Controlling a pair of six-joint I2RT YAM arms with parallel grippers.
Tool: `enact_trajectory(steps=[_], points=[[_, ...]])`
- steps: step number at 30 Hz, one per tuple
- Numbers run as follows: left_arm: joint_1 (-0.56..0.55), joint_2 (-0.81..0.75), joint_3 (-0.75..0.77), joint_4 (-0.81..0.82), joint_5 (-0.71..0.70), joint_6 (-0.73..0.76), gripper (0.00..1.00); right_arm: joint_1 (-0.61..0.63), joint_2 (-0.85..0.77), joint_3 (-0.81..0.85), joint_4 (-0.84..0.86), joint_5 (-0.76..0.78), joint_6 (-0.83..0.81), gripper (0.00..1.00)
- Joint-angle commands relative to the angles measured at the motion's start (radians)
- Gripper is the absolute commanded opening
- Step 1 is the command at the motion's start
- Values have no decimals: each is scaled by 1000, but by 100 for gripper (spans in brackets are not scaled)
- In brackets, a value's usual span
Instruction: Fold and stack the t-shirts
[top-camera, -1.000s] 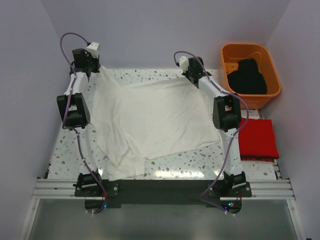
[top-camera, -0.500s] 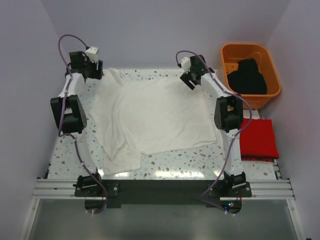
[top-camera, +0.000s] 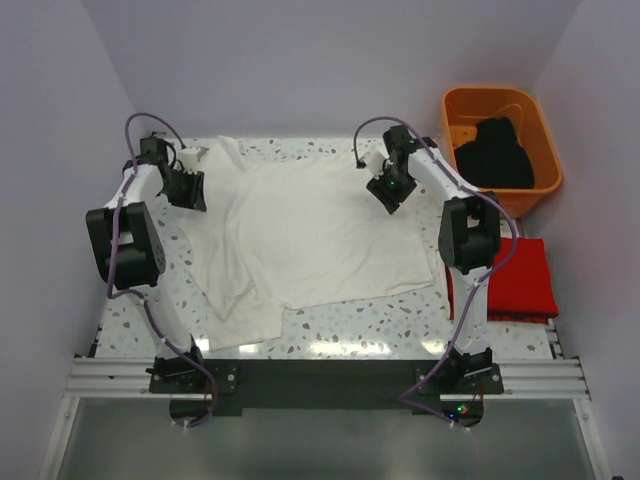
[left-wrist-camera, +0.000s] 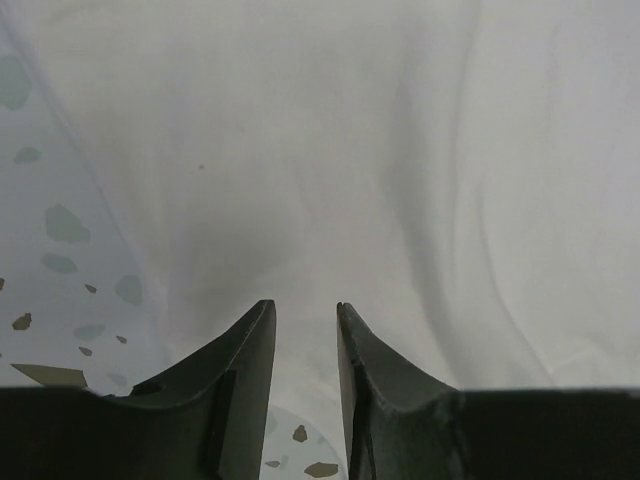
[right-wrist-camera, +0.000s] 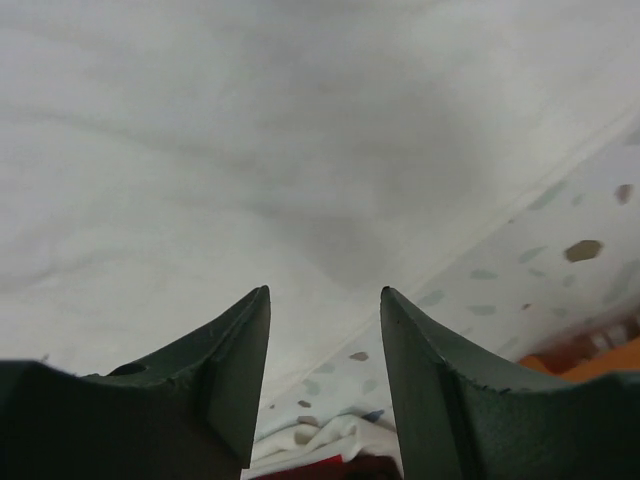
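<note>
While left end effector (left-wrist-camera: 303, 305) and right end effector (right-wrist-camera: 325, 290) gape empty, the limp white cotton t-shirt (top-camera: 310, 230) likely needs corner pinches.

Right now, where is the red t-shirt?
In the top view, the red t-shirt lies folded at the table's right edge, on the near side of the orange tub holding the black t-shirt.

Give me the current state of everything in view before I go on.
white t-shirt, unfolded, spread rumpled on the table.
red t-shirt, folded flat at the table's right side.
black t-shirt, crumpled inside the orange tub.
orange tub, upright, holding only the black t-shirt.
left gripper, open, empty, over the white t-shirt.
right gripper, open, empty, over the white t-shirt.
</note>
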Motion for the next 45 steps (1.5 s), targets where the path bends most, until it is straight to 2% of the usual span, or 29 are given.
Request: enact_trajectory(steps=[1, 8, 12, 16, 17, 19, 20, 22, 28, 40, 45], points=[[27, 29, 7, -27, -82, -3, 36, 4, -41, -68, -87, -31, 9, 51], [67, 216, 175, -35, -225, 0, 33, 7, -24, -191, -54, 35, -14, 49], [78, 326, 327, -49, -291, 25, 31, 7, -5, -166, -60, 49, -15, 49], [82, 328, 406, -24, -269, 43, 30, 9, 2, -117, -87, 39, -10, 49], [85, 317, 430, -27, -227, 51, 31, 9, 2, -111, -90, 39, -10, 49], [79, 291, 426, 12, -197, 53, 32, 9, -2, -97, -101, 39, -10, 46], [78, 265, 420, 25, -139, 59, 33, 9, -4, -94, -106, 39, -10, 45], [55, 254, 421, 55, -142, 53, 34, 10, -14, -83, -119, 18, -5, 42], [13, 332, 493, 40, -114, 20, 33, 9, -30, -77, -143, 12, -11, 36], [13, 497, 608, 25, -197, -12, 27, 9, -22, -116, -172, 6, -28, 31], [13, 585, 695, 42, -297, 17, 22, 12, 21, -116, -152, 10, -25, 29]])
